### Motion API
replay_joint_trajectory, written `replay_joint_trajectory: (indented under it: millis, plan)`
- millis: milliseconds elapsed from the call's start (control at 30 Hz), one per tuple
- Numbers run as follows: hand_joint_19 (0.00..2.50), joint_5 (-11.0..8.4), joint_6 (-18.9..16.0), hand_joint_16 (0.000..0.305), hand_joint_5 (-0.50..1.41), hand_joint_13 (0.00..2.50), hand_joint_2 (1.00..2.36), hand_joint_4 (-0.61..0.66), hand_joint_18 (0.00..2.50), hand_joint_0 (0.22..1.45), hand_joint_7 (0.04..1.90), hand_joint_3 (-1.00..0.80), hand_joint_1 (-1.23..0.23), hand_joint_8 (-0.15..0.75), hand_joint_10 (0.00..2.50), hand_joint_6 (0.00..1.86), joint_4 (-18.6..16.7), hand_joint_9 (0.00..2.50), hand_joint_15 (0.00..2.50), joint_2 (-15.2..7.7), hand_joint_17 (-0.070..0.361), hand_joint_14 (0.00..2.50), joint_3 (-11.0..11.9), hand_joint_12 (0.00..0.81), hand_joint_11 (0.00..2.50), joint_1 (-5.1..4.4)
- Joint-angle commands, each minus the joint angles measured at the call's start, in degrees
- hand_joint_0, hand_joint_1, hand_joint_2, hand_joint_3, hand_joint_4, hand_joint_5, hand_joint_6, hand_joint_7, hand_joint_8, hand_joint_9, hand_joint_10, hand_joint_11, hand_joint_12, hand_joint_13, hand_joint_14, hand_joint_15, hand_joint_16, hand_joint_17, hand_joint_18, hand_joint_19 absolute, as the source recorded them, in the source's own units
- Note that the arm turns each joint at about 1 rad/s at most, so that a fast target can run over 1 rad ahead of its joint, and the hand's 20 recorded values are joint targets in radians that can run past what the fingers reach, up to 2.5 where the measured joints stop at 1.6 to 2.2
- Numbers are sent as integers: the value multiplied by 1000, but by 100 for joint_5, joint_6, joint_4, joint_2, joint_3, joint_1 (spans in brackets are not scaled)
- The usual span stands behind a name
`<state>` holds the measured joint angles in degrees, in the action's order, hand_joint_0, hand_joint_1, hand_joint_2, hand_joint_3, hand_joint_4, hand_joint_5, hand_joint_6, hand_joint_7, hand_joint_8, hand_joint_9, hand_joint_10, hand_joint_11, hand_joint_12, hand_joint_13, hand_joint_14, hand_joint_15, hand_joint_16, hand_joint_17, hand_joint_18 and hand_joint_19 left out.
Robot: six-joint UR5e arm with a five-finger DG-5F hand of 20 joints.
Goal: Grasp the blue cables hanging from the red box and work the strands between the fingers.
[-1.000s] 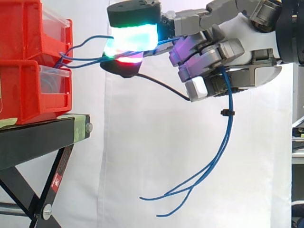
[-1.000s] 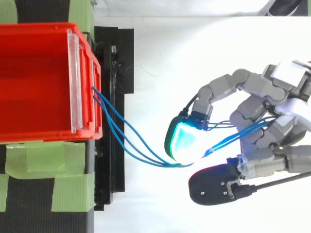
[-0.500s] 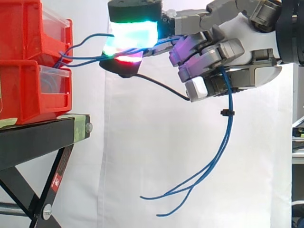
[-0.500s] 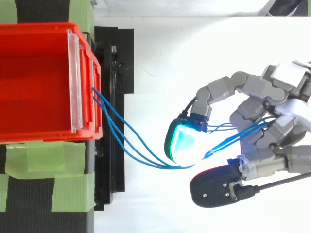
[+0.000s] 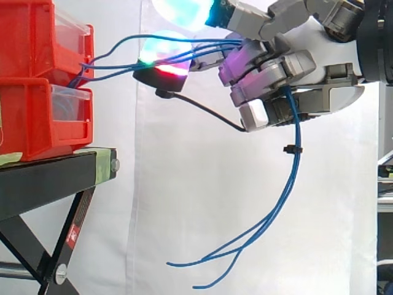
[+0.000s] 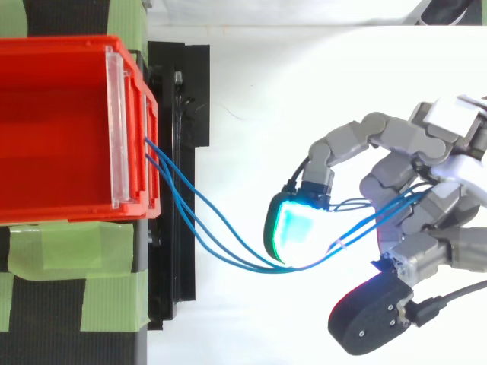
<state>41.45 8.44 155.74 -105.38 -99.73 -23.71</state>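
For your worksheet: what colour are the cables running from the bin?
Blue cables, clearest in the side view.

The hand (image 5: 319,46) has a smooth white palm shell and fingers built of blocky grey metal links with darker grey joints between them. Its fingertips are thick, rounded pads (image 6: 295,228): one glows cyan with a green rim, another (image 5: 163,64) shines white above a red band, and the pads nearer the palm carry a pale magenta tint. One pad sits in a glossy black, oval backing shell (image 6: 373,315) dotted with small silver screws. A black round wrist (image 5: 376,43) joins the palm.
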Motion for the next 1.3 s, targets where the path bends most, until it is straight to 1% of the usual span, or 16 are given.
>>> replay_joint_trajectory:
  millis: [0,133,167,300,433,500,567,600,667,767,933,967,1100,1200,1233,1267]
  plan:
    - [512,4,0,248,-48,1785,1000,283,2421,813,815,-1000,-873,492,2500,1170,0,1274,1407,0,186,2500,-3,646,2461,-2]
    - [512,4,0,248,-187,1785,1000,318,2421,957,725,-1000,-908,492,2500,1391,0,1274,1407,0,186,2500,-3,646,2461,7]
    - [512,4,0,248,-237,1785,1000,323,2421,1001,716,-1000,-913,492,2500,1390,0,1274,1407,0,186,2500,-3,646,2461,-2]
    - [512,4,0,248,-300,1785,1000,323,2421,959,734,-1000,-925,492,2500,1256,0,1274,1407,0,186,2500,6,646,2461,7]
    - [512,4,0,248,-305,1785,1000,331,2421,994,732,-1000,-923,492,2500,1266,0,1274,1407,0,186,2500,-3,646,2461,-2]
    - [512,4,0,248,-305,1785,1004,324,2421,1095,718,-885,-897,492,2500,1283,0,1274,1407,0,186,2500,-3,646,2461,-2]
    - [512,4,0,248,-280,1785,1014,303,2421,1174,707,-596,-858,492,2500,1296,0,1274,1407,0,186,2500,6,646,2461,-2]
    - [512,4,0,248,-278,1785,1014,302,2421,1193,704,-560,-850,492,2500,1296,0,1274,1407,0,186,2500,6,646,2461,-2]
    - [512,4,0,248,-208,1785,1014,239,2421,1264,691,-314,-797,492,2500,1304,0,1274,1407,0,186,2500,-3,646,2461,7]
    - [512,4,0,248,-136,1785,1014,194,2421,1305,729,-229,-773,492,2500,1211,0,1274,1407,0,186,2500,-3,646,2461,-2]
    - [512,4,0,248,-115,1785,1015,199,2421,1303,744,-280,-773,492,2500,1191,0,1274,1407,0,186,2500,-3,646,2461,-2]
    - [512,4,0,248,-141,1785,1016,207,2421,1271,712,-360,-787,492,2500,1237,0,1274,1407,0,186,2500,6,646,2461,-2]
    - [512,4,0,248,-149,1785,1017,232,2421,1209,715,-345,-803,492,2500,1232,0,1274,1407,0,186,2500,6,646,2461,7]
    - [512,4,0,248,-90,1785,1017,256,2421,1092,747,-352,-796,492,2500,1173,0,1274,1407,0,186,2500,-3,646,2461,7]
    - [512,4,0,248,-63,1785,1017,261,2421,1075,759,-380,-786,492,2500,1148,0,1274,1407,0,186,2500,6,646,2461,-2]
    - [512,4,0,248,-33,1785,1017,255,2421,1026,819,-536,-777,492,2500,1062,0,1274,1407,0,186,2500,6,646,2461,-2]
